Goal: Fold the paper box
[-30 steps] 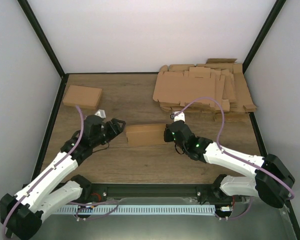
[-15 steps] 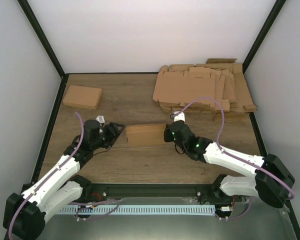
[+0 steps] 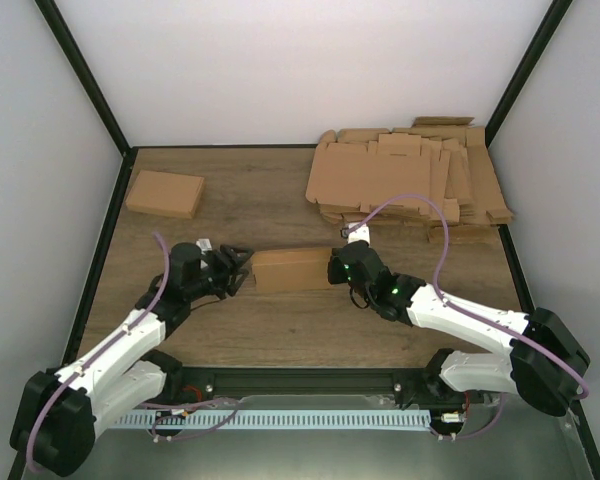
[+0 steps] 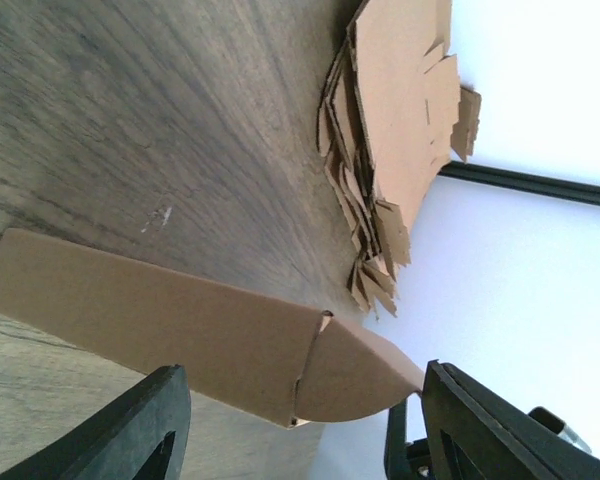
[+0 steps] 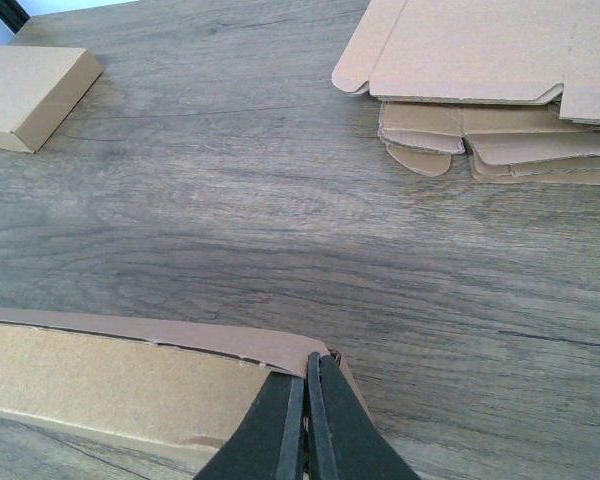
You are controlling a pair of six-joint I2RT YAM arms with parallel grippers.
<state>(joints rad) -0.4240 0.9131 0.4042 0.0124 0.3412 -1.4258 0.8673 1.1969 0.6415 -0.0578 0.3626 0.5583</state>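
Both grippers at the ends of the paper box (image 3: 292,268), mid-table.

Right gripper (image 5: 308,400): fingers pressed flat together, tips touching the box's right-end corner; cannot tell whether any cardboard is nipped between them. Left gripper (image 3: 238,265): fingers (image 4: 130,430) spread wide, just short of the box's left end; no hold on it seen. Box lies lengthwise, left to right, on the wooden table (image 3: 280,330) between the two arms. Pile of flat cardboard sheets (image 3: 410,180) at the far right, well apart. A closed brown box (image 3: 165,192) sits at the far left.
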